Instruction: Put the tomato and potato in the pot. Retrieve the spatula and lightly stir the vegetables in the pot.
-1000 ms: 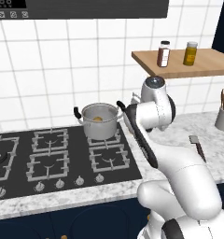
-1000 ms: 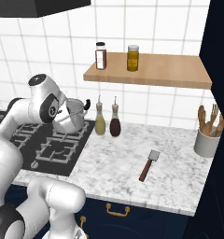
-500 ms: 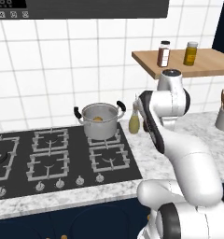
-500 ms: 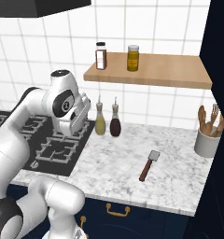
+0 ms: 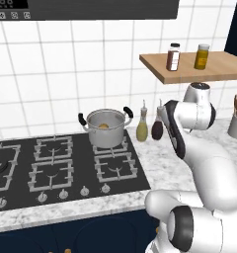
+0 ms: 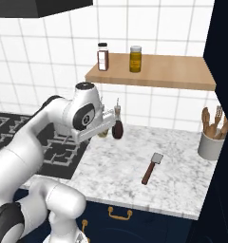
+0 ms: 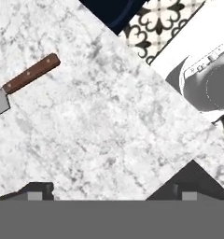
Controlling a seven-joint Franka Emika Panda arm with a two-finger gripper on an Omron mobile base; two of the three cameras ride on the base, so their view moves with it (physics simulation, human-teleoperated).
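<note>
The steel pot [image 5: 106, 129] with black handles stands on the back right burner, and a tan potato [image 5: 103, 126] shows inside it. The tomato is hidden from view. On the marble counter the spatula [image 6: 151, 167] lies flat, brown handle toward the front edge and grey blade toward the wall. In the hand view the spatula [image 7: 26, 79] sits at the upper left. My gripper [image 7: 113, 189] is open and empty, looking down on bare marble a good way from the spatula's handle. In the right base view my hand hovers over the counter's left part, left of the spatula.
A yellowish bottle [image 5: 142, 129] and a dark bottle [image 6: 117, 128] stand by the wall between the stove and my hand. A grey cup of wooden utensils [image 6: 211, 142] is at the far right. A wooden shelf [image 6: 154, 71] with two jars hangs above.
The arm has swung right, from beside the pot over the stove out to above the marble counter. The jaws have stayed open.
</note>
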